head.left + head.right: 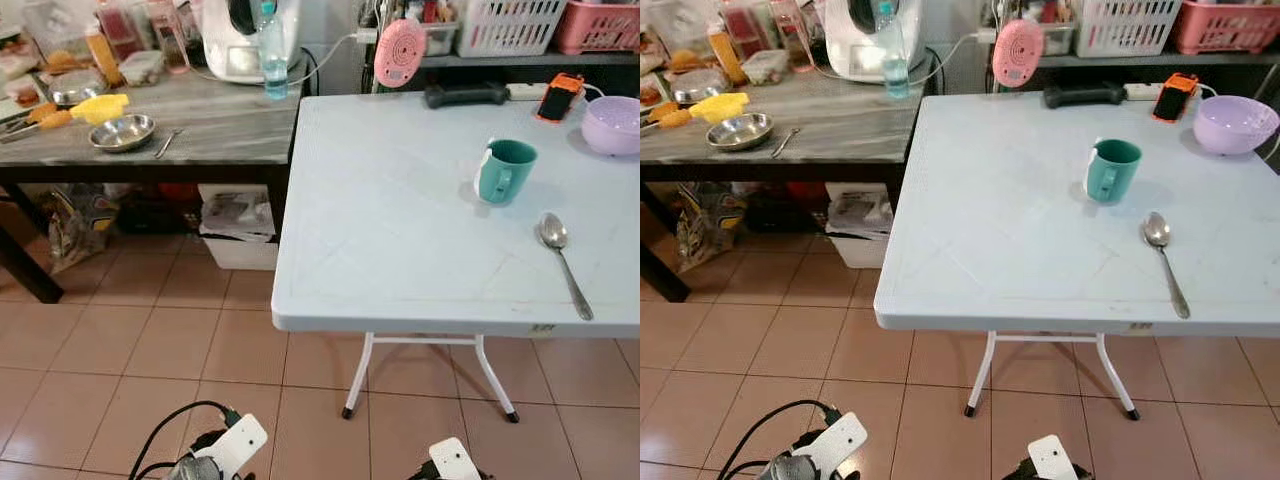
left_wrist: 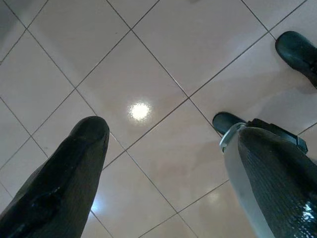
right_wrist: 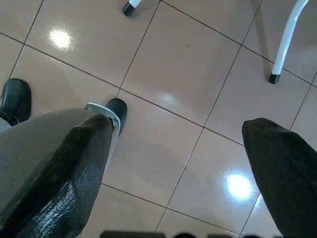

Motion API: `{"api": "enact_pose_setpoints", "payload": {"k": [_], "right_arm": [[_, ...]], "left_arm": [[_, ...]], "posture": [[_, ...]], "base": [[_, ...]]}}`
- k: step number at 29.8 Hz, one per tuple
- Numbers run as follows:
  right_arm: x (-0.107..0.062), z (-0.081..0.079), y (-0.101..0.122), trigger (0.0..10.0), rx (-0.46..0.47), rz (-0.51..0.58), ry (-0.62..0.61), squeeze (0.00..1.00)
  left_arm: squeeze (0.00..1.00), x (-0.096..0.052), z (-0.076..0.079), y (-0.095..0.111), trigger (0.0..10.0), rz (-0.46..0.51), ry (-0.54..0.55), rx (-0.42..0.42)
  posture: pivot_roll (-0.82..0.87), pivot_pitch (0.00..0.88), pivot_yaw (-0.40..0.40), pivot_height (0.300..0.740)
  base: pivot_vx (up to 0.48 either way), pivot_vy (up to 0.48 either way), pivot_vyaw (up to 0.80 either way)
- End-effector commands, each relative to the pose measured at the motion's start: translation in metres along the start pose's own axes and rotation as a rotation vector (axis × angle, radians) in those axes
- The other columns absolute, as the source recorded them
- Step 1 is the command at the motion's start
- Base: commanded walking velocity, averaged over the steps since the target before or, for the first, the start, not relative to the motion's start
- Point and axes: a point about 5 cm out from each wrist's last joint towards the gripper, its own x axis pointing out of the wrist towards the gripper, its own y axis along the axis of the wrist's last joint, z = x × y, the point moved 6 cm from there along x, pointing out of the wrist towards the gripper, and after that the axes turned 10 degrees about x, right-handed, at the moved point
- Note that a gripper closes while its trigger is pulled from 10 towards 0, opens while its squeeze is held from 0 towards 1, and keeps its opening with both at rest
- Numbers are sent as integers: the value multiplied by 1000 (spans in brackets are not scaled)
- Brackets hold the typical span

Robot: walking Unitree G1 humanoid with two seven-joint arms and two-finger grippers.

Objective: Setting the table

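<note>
A teal mug (image 1: 505,170) stands upright on the white folding table (image 1: 380,230), right of its middle. A metal spoon (image 1: 563,260) lies near the table's front right edge. At the far right sits a lilac bowl (image 1: 612,123). Both arms hang low by the tiled floor. My left gripper (image 2: 168,148) is open with nothing between its fingers (image 2: 74,168). My right gripper (image 3: 178,153) is open over bare tiles, close to the table's white legs (image 3: 287,39).
A grey wooden side table (image 1: 200,130) on the left carries a steel bowl (image 1: 122,132), a small spoon (image 1: 167,143), a water bottle (image 1: 273,55) and food items. Baskets (image 1: 510,25) line a shelf behind. A box (image 1: 238,230) sits under the side table.
</note>
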Motion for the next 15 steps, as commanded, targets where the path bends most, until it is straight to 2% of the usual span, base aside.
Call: {"api": "enact_pose_setpoints", "payload": {"k": [1, 7, 13, 15], "right_arm": [[-1, -5, -4, 10000, -8, -13, 17, 0], [0, -5, -4, 10000, -13, -10, 19, 0], [0, -7, -3, 10000, -23, -7, 23, 0], [0, -7, -2, 10000, -24, -4, 24, 0]], "left_arm": [[0, -1, -1, -5, 10000, -15, 0, 9], [0, -1, -1, -5, 10000, -17, 0, 7], [0, -1, -1, -6, 10000, -18, -2, 5], [0, -1, -2, -6, 10000, -18, -2, 5]], "posture": [[-80, 0, 62, 740], [-79, 0, 63, 740], [-80, 0, 64, 740], [-81, 0, 64, 740]], "base": [[0, 0, -538], [0, 0, -486], [0, 0, 0], [0, -255, 0]]}}
